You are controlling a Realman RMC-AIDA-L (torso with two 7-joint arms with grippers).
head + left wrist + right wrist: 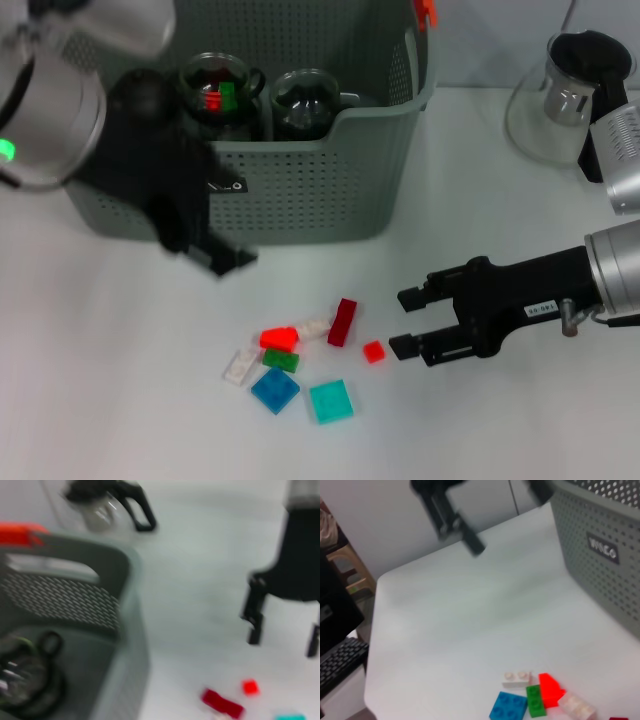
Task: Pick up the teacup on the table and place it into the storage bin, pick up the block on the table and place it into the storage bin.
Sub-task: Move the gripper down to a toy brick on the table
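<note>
1. The right gripper is reaching in low over the white table from the robot's right, its black fingers spread apart and gripping nothing
2. The small red block is lying just beyond the fingertips, toward the robot's left and a little nearer the robot than the gap between them; it is squarish, so no long axis matters, and the right arm is clearly the nearer one
3. The left gripper is hanging in front of the storage bin, well apart from that block; it is open
4. Two glass teacups are already sitting inside the bin, one holding red and green pieces, so the cup step looks done
5. The bin is grey-green perforated plastic with an orange clip; the blocks are glossy, studded plastic, a dark red brick and teal tile among them
6. A glass teapot is standing at the far right
</note>
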